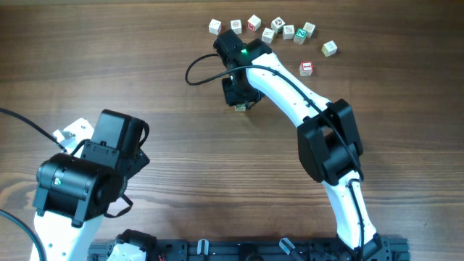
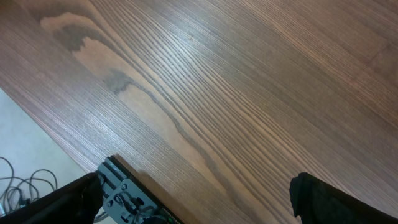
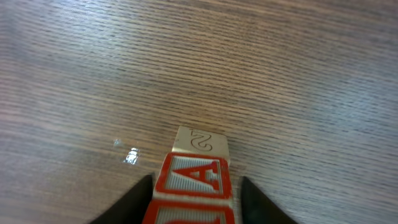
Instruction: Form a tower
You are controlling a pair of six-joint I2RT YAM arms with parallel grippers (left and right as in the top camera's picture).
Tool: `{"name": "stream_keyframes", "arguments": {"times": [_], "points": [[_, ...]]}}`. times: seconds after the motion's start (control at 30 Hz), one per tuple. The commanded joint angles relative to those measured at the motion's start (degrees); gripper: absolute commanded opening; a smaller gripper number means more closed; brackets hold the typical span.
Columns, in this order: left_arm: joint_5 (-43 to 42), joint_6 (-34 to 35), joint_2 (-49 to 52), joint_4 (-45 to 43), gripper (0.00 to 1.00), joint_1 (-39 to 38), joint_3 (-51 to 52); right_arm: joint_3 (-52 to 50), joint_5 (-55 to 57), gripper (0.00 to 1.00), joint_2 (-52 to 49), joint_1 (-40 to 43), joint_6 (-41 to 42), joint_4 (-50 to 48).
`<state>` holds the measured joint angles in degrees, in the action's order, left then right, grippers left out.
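A cube with a red-framed letter A (image 3: 191, 174) sits between the fingers of my right gripper (image 3: 196, 182), which stand close against its two sides. A pale cube face with an engraved mark (image 3: 202, 140) touches it just beyond; whether it lies under or beside it I cannot tell. In the overhead view the tower (image 1: 240, 106) is only a small pale bit showing below the right gripper (image 1: 239, 96). My left gripper (image 2: 196, 186) is open over bare wood with nothing between its fingers.
Several loose cubes (image 1: 278, 26) lie in a row at the table's far edge, with one red-faced cube (image 1: 306, 69) and one pale cube (image 1: 330, 48) off to the right. The left arm (image 1: 90, 170) rests at the near left. A black cable (image 1: 199, 69) loops beside the right wrist.
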<state>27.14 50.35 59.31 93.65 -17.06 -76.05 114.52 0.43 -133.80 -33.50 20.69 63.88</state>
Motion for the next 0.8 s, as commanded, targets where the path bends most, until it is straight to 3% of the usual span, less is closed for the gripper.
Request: {"name": "stream_keyframes", "arguments": {"times": [0.0,0.17,0.37,0.77], "points": [[0.13,1.11,-0.22,0.04,1.0,0.31,-0.02,1.25,-0.11,0.32,-1.03,-0.39,-0.33,0.07],[0.13,1.11,-0.22,0.04,1.0,0.31,-0.02,2.14,-0.15,0.22,-0.96,-0.39,0.57,0.28],[0.13,1.11,-0.22,0.04,1.0,0.31,-0.02,7.98,-0.13,0.22,-0.94,-0.39,3.37,4.83],[0.13,1.11,-0.22,0.04,1.0,0.31,-0.02,7.08,-0.13,0.19,-1.01,-0.44,8.0,8.09]]}}
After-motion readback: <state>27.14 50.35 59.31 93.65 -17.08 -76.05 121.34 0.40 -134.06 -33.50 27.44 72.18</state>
